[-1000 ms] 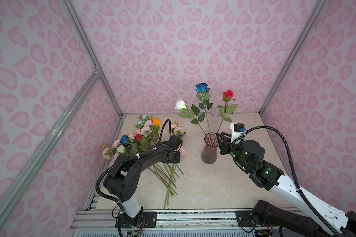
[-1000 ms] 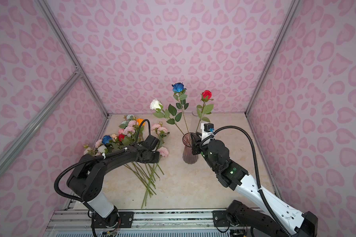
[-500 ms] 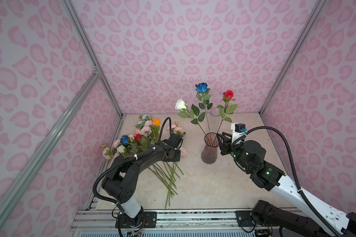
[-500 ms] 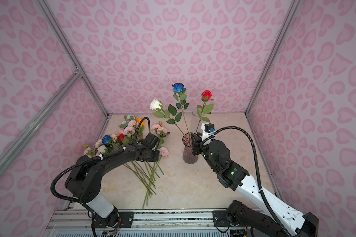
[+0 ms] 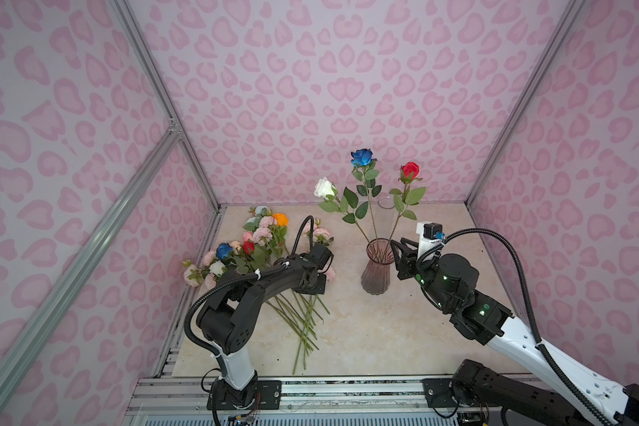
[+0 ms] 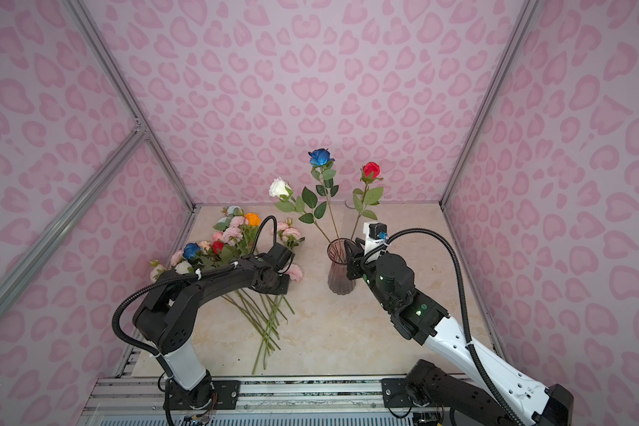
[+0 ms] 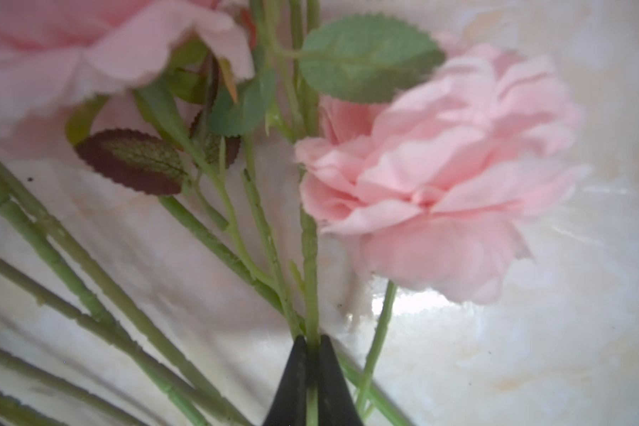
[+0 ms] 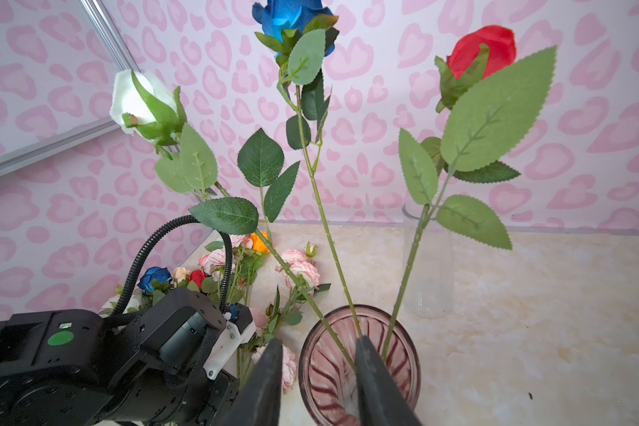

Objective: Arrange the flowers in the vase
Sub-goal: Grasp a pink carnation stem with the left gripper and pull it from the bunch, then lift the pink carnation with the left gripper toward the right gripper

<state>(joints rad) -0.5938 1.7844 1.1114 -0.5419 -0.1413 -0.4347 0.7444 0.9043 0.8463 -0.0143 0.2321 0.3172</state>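
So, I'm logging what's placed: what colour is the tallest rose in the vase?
Blue; the tallest rose shows best in the right wrist view.

Both arms are mostly matte black; the left arm (image 5: 259, 291) and the right arm (image 5: 454, 287) each have one glossy white link nearest the front rail (image 5: 347, 391). Black base plates (image 5: 270, 392) are bolted to that rail with silver screws. A ribbed black cable (image 5: 513, 254) runs along each arm (white zip ties pin it down). Green lights (image 5: 487, 306) glow farther from the rail, beyond them a white camera bracket (image 5: 427, 236). The right gripper (image 8: 318, 339) has black tapered fingers (image 8: 373, 387).
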